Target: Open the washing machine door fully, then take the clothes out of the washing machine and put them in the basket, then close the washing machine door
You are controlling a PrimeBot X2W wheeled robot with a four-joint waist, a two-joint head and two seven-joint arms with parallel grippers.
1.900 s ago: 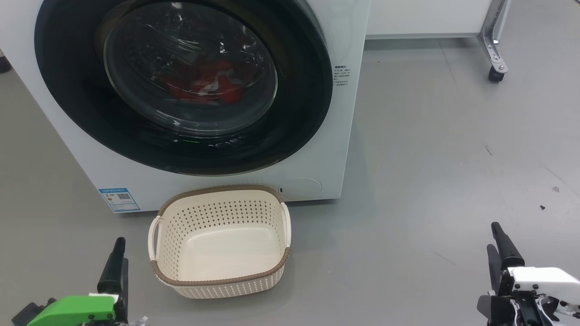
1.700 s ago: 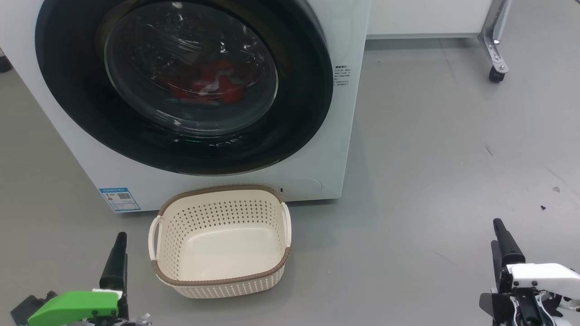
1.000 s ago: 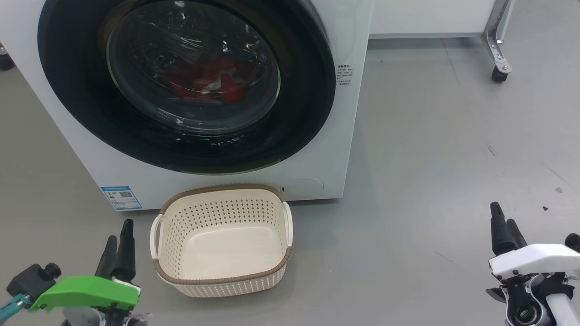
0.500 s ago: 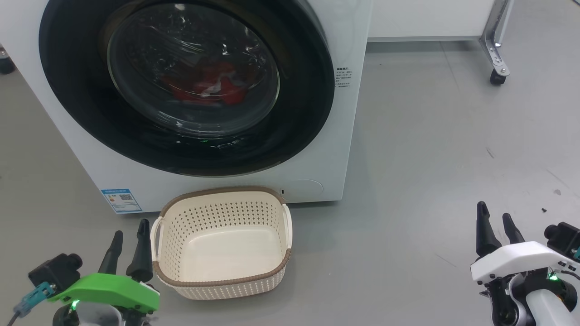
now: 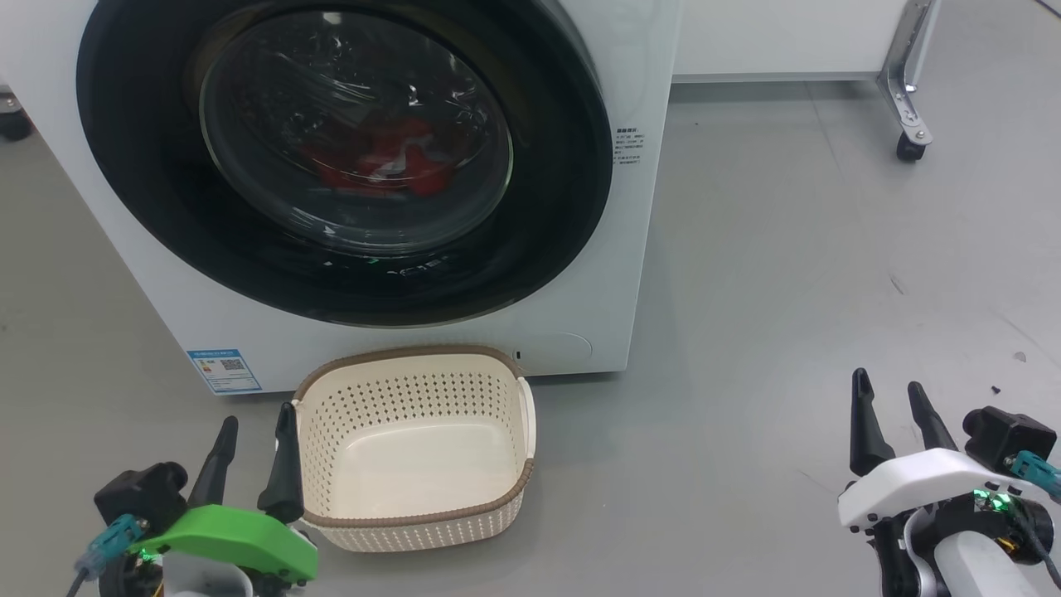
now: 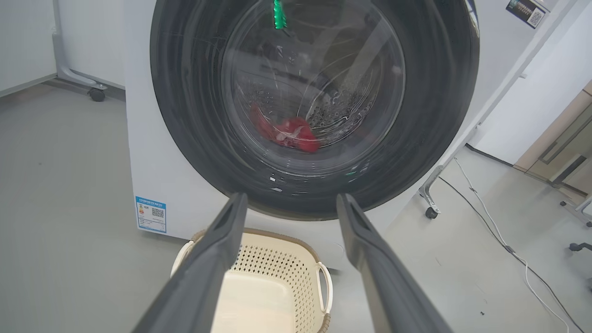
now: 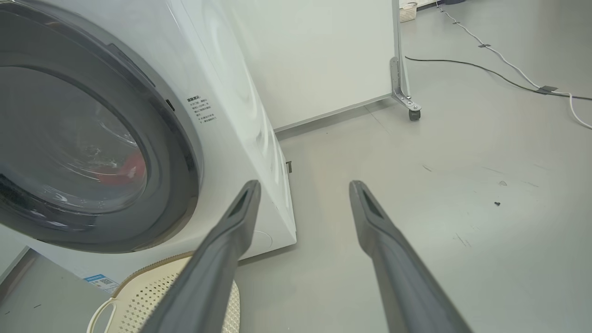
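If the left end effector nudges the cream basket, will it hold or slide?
Probably slides: the basket looks like thin perforated plastic, empty, on a smooth grey floor. Likely stiff enough to scoot whole rather than fold. Its wide flat bottom makes tipping unlikely.

Washing machine white; door rim glossy black. Clothes red. Basket cream, perforated, brown rim.

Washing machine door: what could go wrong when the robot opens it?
The cream perforated plastic basket stands right below the round black-rimmed glass door; reaching over it might knock it away. The open left gripper, close beside the basket, could bump it. The red clothes lie behind that door, maybe hard to reach.
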